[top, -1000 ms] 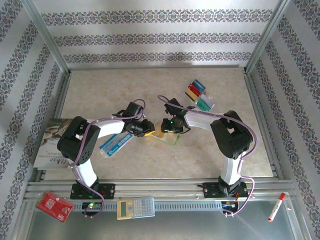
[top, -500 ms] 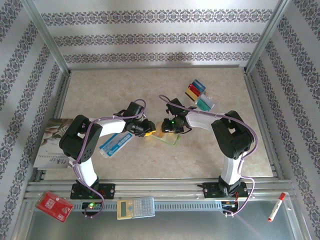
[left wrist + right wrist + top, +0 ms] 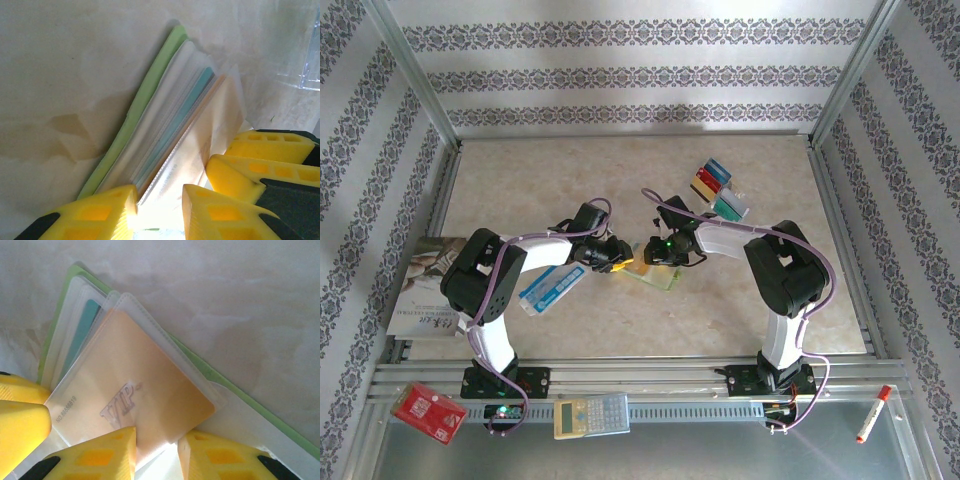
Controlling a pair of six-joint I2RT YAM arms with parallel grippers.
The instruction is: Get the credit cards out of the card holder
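Note:
The lime-green card holder (image 3: 663, 277) lies open mid-table, its clear sleeves fanned out. My left gripper (image 3: 620, 262) and right gripper (image 3: 653, 256) meet over it from either side. In the right wrist view a tan "VIP" card (image 3: 150, 385) sits in the top sleeve over a teal card (image 3: 82, 335). My right gripper (image 3: 156, 450) stands part shut astride the tan card's corner. In the left wrist view my left gripper (image 3: 159, 210) stands open over a clear sleeve beside the green cover (image 3: 145, 100). Several credit cards (image 3: 718, 190) lie at the back right.
A blue-and-white packet (image 3: 550, 288) lies under the left arm, with a magazine (image 3: 425, 285) at the left edge. On the front rail sit a red board (image 3: 428, 413), a calculator (image 3: 592, 414) and a marker (image 3: 872, 414). Metal frame posts border the table.
The left gripper has edged slightly right toward the card holder. The right gripper has barely moved.

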